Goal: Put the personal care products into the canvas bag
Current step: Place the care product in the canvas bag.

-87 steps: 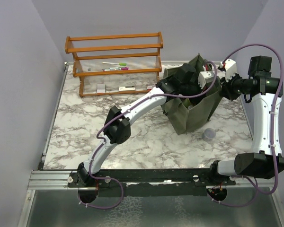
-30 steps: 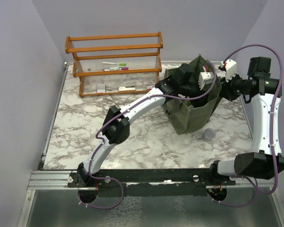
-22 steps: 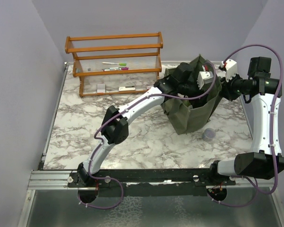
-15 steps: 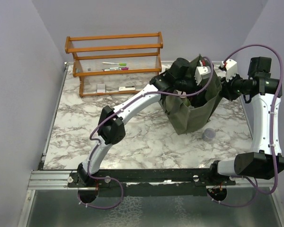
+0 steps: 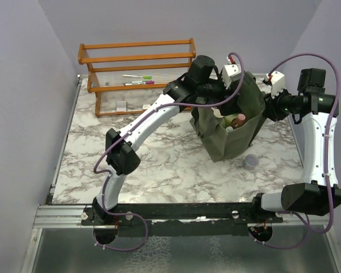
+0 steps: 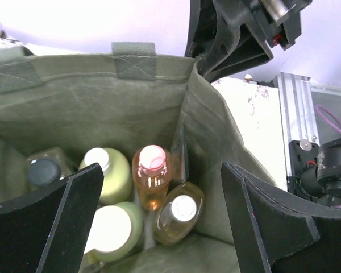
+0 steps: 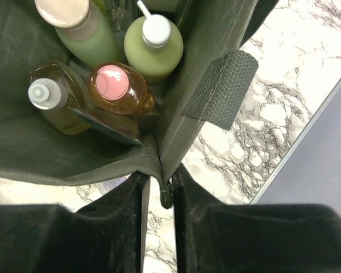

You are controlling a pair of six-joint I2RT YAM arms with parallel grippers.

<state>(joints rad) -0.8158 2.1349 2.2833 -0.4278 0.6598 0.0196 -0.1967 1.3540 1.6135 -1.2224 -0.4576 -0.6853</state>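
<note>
The olive canvas bag (image 5: 230, 142) stands at the back right of the marble table. Inside it stand personal care products: two pale green bottles (image 6: 112, 177) (image 7: 153, 50), an amber bottle with a pink cap (image 6: 152, 177) (image 7: 117, 86), an amber bottle with a white cap (image 6: 179, 215) (image 7: 52, 98) and a dark-capped bottle (image 6: 43, 172). My left gripper (image 6: 159, 170) hangs open above the bag's mouth, empty. My right gripper (image 7: 159, 181) sits at the bag's right corner. The fabric rim lies between its fingers, with a slim gap beside the left finger.
An orange wooden rack (image 5: 136, 74) stands at the back left with thin pens (image 5: 137, 79) on a shelf and small flat items (image 5: 152, 106) below. A small lavender jar (image 5: 250, 161) sits on the marble just in front of the bag.
My left gripper has risen out of the bag and drawn back toward the rack, jaws spreading wider. My right jaws have eased slightly apart at the bag's rim.
</note>
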